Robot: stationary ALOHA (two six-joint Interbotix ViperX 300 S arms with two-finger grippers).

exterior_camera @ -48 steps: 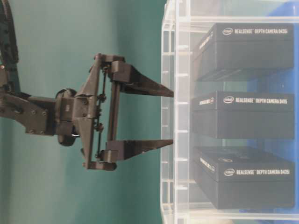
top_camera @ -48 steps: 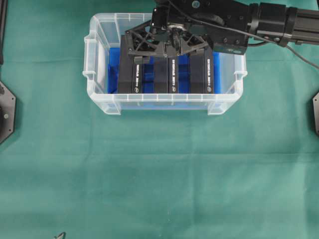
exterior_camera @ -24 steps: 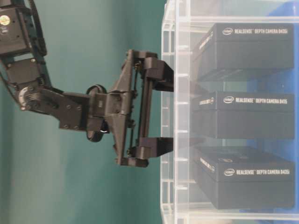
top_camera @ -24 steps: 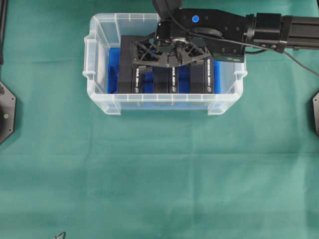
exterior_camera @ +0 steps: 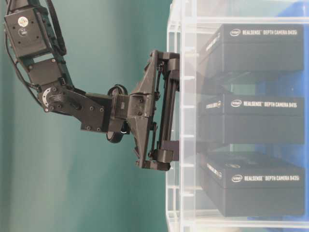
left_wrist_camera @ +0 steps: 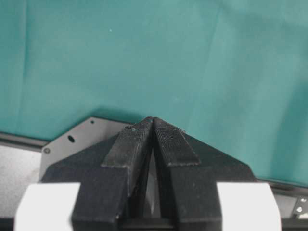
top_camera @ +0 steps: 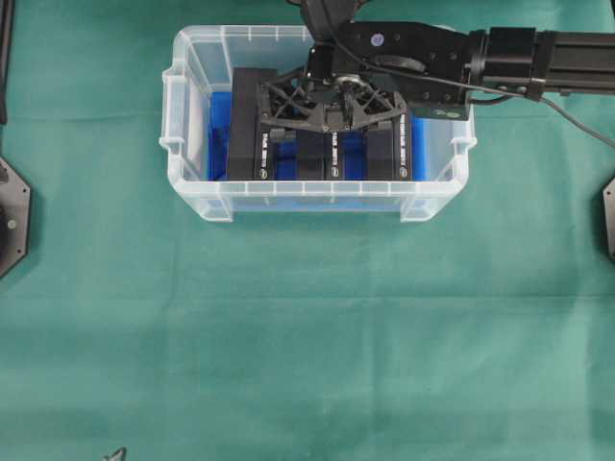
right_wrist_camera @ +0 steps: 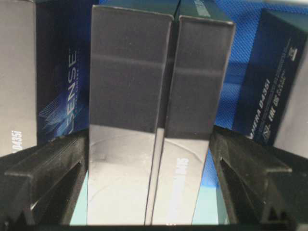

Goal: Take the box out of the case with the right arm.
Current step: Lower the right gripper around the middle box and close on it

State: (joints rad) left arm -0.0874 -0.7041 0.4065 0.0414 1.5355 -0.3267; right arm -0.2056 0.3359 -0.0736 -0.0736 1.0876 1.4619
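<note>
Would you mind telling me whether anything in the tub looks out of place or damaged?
Nothing stands out. Three black boxes stand side by side in the clear tub, none tipped or crushed, and the right end effector is open, straddling the middle box.

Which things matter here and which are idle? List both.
In use: case; middle box, straddled by the open right gripper.
Idle: left box; right box; left gripper, shut; green cloth.

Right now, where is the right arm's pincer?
In the overhead view the right pincer is down inside the case, open, straddling the middle box of three.
</note>
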